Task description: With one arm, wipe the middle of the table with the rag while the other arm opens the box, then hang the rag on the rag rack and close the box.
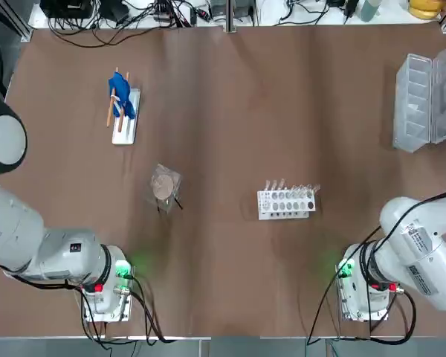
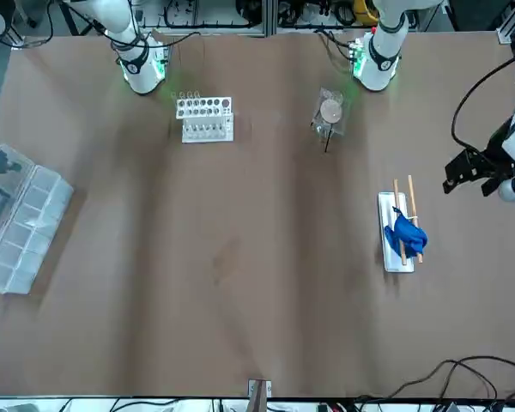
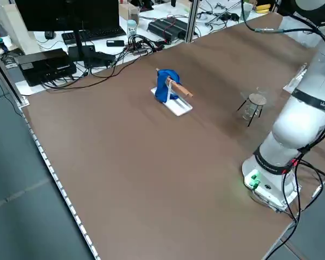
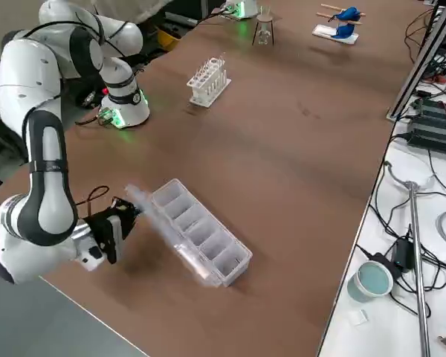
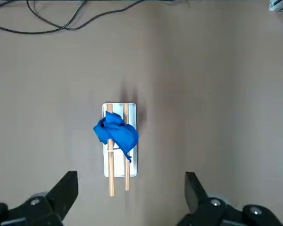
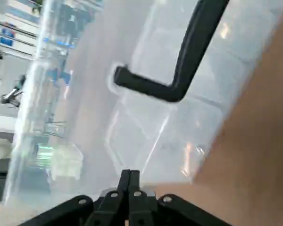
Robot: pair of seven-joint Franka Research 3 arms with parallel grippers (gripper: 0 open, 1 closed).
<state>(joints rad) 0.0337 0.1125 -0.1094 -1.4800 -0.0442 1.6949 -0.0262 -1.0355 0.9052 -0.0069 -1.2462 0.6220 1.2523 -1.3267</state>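
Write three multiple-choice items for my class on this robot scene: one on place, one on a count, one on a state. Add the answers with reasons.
1. Where is the blue rag?
A) Inside the box
B) Over the rods of the rag rack
C) On the bare middle of the table

2. How many wooden rods does the rag rack have?
A) Two
B) Four
C) Five

3. How are the right gripper's fingers?
A) Spread wide
B) Clamped on the rag
C) Closed together

Answers:
1. B: the rag drapes over the rods above the white base of the rag rack.
2. A: two rods lie side by side in the left wrist view.
3. C: the fingers of the right gripper, beside the box's raised lid, meet with no gap between them.
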